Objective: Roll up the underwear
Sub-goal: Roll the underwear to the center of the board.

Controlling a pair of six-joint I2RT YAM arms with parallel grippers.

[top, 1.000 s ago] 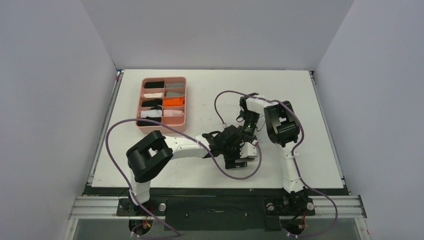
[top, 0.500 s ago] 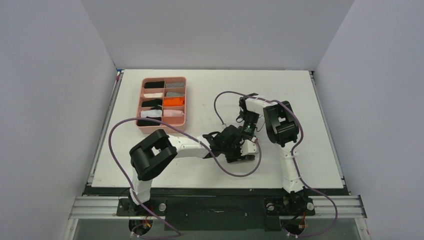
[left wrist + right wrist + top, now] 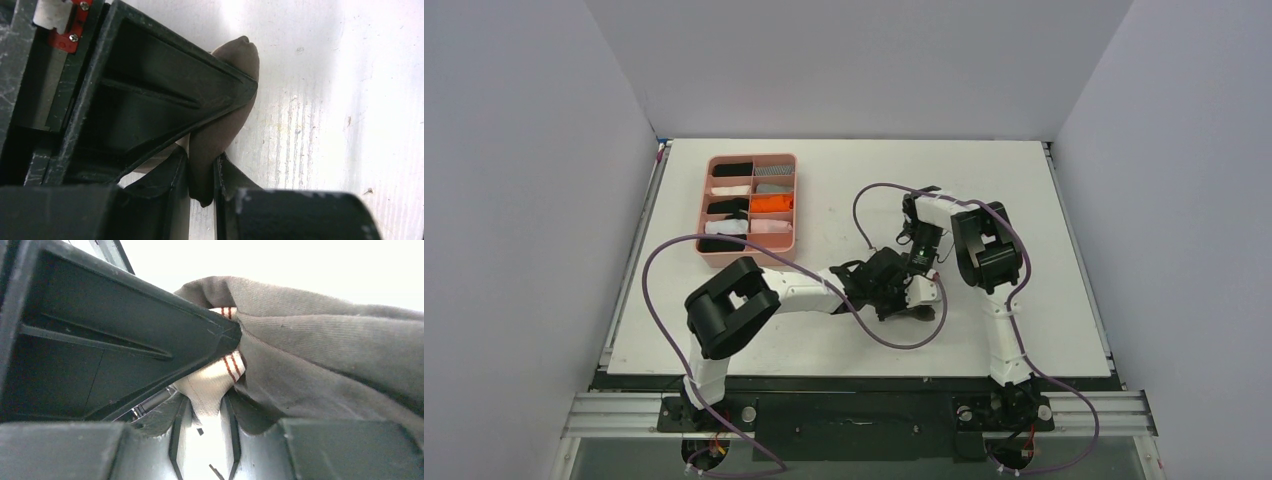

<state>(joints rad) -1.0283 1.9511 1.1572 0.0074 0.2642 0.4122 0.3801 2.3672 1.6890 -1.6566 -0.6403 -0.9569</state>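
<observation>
Both arms meet at the middle of the table (image 3: 1044,300), well apart from the pink tray (image 3: 749,259). The left gripper (image 3: 227,125) has its jaws narrowed onto a fold of the underwear (image 3: 220,135). The right gripper (image 3: 220,372), reaching from the far side, pinches the waistband (image 3: 212,382) where grey cloth bunches over it. The garment lies under the two, showing at their near side. From overhead the wrists hide nearly all of it, so its long axis and any roll formed cannot be made out.
</observation>
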